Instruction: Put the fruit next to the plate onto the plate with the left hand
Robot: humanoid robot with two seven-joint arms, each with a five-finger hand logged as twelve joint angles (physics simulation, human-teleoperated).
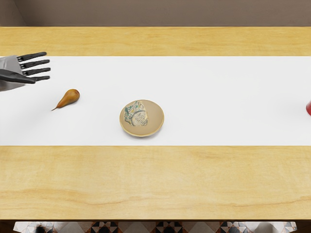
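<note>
Wooden table [155, 179] with a white strip [218, 97] running across its middle. On the strip a brown pear [68, 98] lies on its side near the left edge, apart from the small plate [154, 121] at the centre. Left hand [22, 70] shows at the left edge beyond the pear, fingers spread, holding nothing. Something red [309, 108] peeks in at the right edge

Grainy wooden table [155, 179], matt white runner [218, 97] (material unclear), glazed plate [154, 124].

The left hand [30, 68] hovers, fingers spread, near the pear [68, 98] lying beside the plate [142, 118].
</note>
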